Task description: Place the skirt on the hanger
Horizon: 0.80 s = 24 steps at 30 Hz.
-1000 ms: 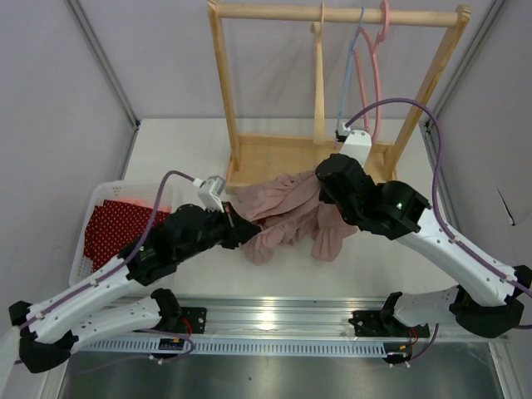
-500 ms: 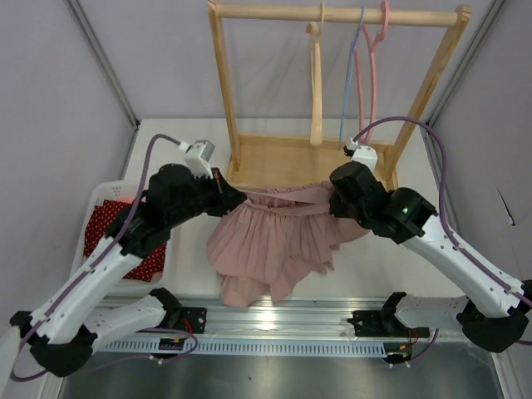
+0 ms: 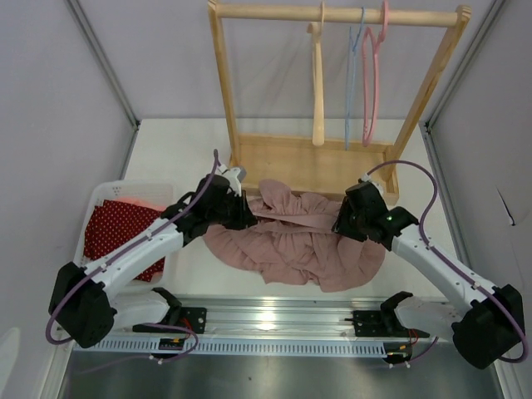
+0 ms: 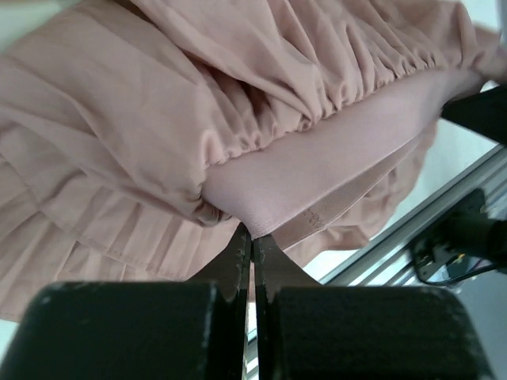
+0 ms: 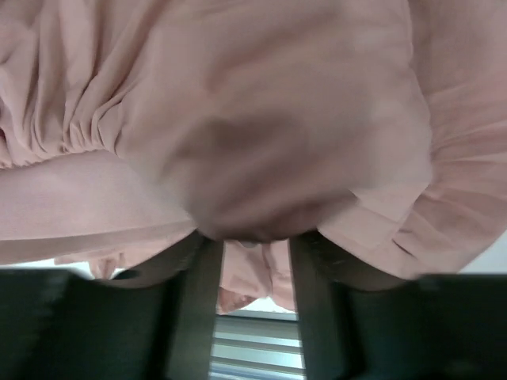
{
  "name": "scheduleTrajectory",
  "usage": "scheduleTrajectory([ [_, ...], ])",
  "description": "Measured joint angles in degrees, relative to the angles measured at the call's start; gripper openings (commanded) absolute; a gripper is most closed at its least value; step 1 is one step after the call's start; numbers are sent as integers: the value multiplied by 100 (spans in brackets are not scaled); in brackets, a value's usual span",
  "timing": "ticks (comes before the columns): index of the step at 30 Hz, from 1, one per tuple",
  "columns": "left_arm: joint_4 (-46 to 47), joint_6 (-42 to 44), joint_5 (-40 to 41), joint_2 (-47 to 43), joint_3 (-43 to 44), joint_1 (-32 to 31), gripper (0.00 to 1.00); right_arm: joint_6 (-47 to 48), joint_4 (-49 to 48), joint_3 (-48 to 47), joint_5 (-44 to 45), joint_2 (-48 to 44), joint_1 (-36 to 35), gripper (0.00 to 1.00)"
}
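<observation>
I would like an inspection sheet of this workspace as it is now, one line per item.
surface: white table, pink skirt lying on it
job's things: skirt crumpled before the wooden rack; three bare hangers on its rail
clutter: white basket holding red dotted cloth
grippers: left gripper shut on the skirt's waistband; right gripper jaws apart, skirt cloth over them
cables: purple cables loop above both wrists
surroundings: grey walls; metal rail at near edge

Dusty pink pleated skirt (image 3: pixel 291 245) before pale wooden rack (image 3: pixel 223 91). On the rack: wooden hanger (image 3: pixel 317 108), blue hanger (image 3: pixel 351 83), pink hanger (image 3: pixel 366 125). Left of the rack: white basket (image 3: pixel 125 189), red white-dotted cloth (image 3: pixel 112 229).
</observation>
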<state>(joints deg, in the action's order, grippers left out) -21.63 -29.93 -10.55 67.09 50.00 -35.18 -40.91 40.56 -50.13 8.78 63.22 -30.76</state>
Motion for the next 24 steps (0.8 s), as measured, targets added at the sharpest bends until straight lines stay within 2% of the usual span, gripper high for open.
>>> scheduleTrajectory([
  [3, 212, 0, -118, 179, -367, -9, 0, -101, -280, 323, -334, 0, 210, 64],
  [5, 350, 2, -186, 280, -487, -24, 8, -138, -426, 363, -426, 0, 258, 71],
  [7, 402, 9, -221, 310, -514, -33, 14, -168, -616, 361, -509, -7, 271, 71],
  [8, 442, 24, -234, 310, -511, -33, 22, -175, -704, 358, -527, -11, 273, 69],
  [9, 472, 57, -240, 304, -498, -33, 25, -175, -758, 358, -542, -20, 273, 68],
  [10, 466, 81, -256, 302, -459, -33, 36, -179, -807, 352, -542, -31, 273, 68],
  [12, 393, 192, -254, 297, -302, -33, 45, -179, -866, 321, -522, -72, 278, 65],
  [13, 363, 227, -251, 284, -192, -33, 55, -186, -881, 291, -514, -105, 278, 65],
  [15, 280, 321, -249, 238, 63, -33, 62, -184, -927, 221, -463, -184, 278, 64],
  [24, -37, 590, -125, -105, 1453, -33, 71, -90, -938, -201, -254, -437, 278, 62],
])
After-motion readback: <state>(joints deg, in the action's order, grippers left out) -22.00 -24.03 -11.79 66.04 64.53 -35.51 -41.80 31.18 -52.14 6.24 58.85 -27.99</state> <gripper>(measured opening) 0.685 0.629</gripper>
